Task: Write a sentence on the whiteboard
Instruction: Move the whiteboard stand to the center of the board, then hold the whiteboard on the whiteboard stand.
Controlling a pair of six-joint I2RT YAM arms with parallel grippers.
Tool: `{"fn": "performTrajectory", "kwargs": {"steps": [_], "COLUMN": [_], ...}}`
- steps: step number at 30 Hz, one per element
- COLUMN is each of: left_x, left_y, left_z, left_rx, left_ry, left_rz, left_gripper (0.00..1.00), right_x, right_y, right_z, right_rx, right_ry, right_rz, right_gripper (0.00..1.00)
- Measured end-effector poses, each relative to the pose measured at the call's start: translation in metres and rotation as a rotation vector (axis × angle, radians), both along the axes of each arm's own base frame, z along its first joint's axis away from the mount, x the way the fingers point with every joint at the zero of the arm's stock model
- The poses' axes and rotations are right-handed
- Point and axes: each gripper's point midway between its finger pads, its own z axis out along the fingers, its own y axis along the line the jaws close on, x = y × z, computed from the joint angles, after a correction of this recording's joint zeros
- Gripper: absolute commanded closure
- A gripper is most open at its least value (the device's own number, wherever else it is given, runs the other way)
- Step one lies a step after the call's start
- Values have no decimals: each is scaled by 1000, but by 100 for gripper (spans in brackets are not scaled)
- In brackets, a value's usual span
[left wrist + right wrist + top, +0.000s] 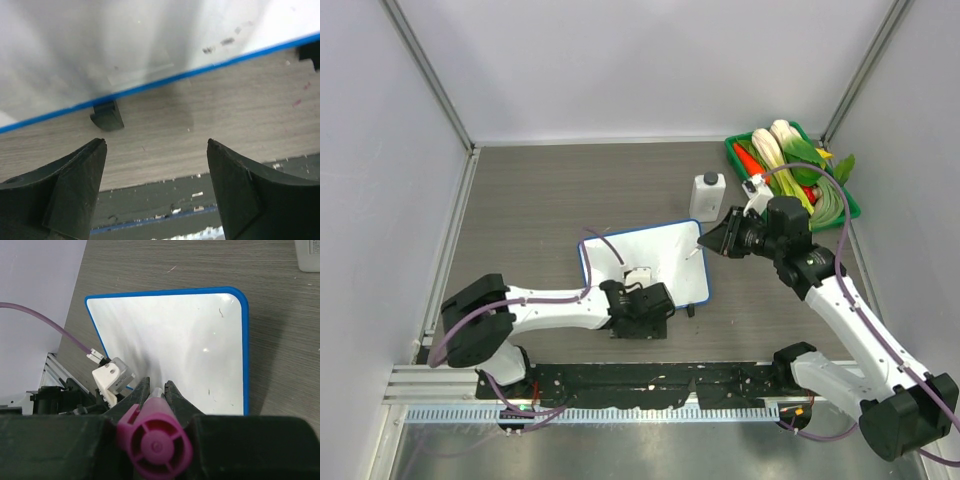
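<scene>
The whiteboard [645,250] [170,335], white with a blue rim, lies tilted in the middle of the table. The sentence is out of view; the board's surface shows only a few small dark specks. My left gripper [640,315] [156,142] is at the board's near edge [100,50], open and holding nothing, its tips over bare wood beside a black foot [107,115]. My right gripper [708,243] [157,385] hovers at the board's right corner, shut on a magenta marker [155,440] that points at the board.
A white bottle [708,193] [307,255] stands just behind the board's far right corner. At the back right a green tray [732,147] holds vegetables. A black rail [650,380] runs along the near edge, and walls close in the left, back and right sides.
</scene>
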Motion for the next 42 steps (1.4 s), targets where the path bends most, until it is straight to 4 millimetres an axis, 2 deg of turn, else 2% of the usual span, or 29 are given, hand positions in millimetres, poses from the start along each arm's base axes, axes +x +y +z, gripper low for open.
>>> {"fn": "performTrajectory", "kwargs": {"steps": [2,6,11,13,19,24,26,29,32,36,39,42], "left_x": [-5,-9,-4,0,9,18,32,61,95,141,172,182], "left_y": [-1,-7,-5,-4,-2,2,9,25,43,70,105,141], "left_z": [8,37,75,84,122,162,172,174,183,210,229,239], "left_rx": [-16,-94,-182,-198,-290,-407,-435,-440,-446,-513,-574,-589], "left_ry": [-10,-60,-167,-207,-352,-446,-460,-449,-428,-419,-432,-455], "left_rz": [-18,-69,-139,-161,-249,-295,-283,-239,-185,-101,-6,84], "left_gripper": [8,1,0,0,0,0,0,0,0,0,0,0], "right_x": [-2,-8,-15,-19,-34,-39,-41,-44,-44,-31,-17,-2], "right_y": [-1,-3,-6,-7,-9,-6,-7,-9,-9,-5,-2,4], "right_z": [1,4,0,-3,-20,-19,-17,-12,-7,-4,-7,-3], "right_rx": [-2,-1,-9,-11,-11,2,5,12,30,62,74,78], "right_ry": [-5,-18,-10,-10,8,14,11,0,-6,0,21,32], "right_rz": [-1,1,7,12,36,55,52,44,31,3,-26,-31], "right_gripper": [98,99,99,99,98,98,99,99,99,99,98,99]}}
